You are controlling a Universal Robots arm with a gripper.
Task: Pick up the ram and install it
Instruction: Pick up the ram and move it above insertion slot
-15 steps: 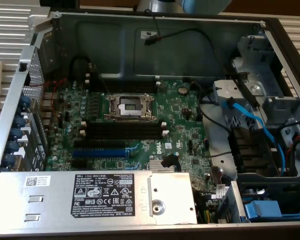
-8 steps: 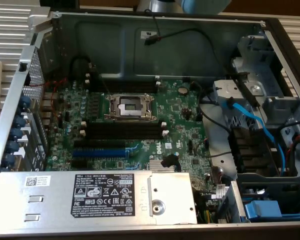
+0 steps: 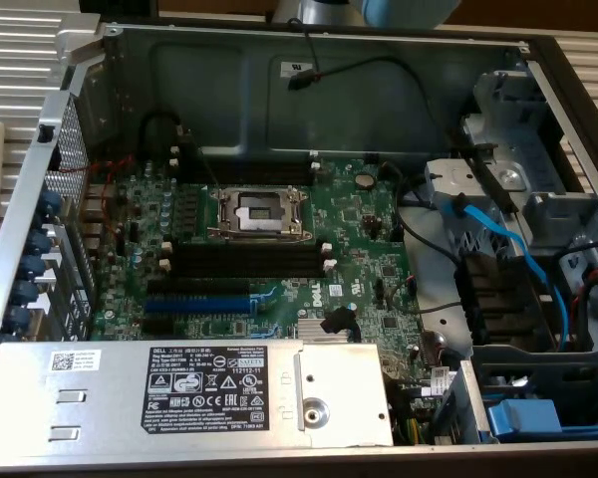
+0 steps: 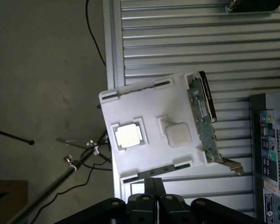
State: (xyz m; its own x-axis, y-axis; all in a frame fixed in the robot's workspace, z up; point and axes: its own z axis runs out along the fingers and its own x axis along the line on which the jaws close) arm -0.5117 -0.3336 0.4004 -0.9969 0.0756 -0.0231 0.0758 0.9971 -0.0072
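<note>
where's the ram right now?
Wrist view: the ram lies in an edge slot of the white tray, on the side nearest the shut gripper, with the CPU chip close by in the tray.

Clear from above, crowded at the sides

We found the black slots open overhead, hemmed between the CPU socket and the blue slot; blue cables cluttered the exterior view's right. On the worktop, a card set on edge walled one side of the white tray.
</note>
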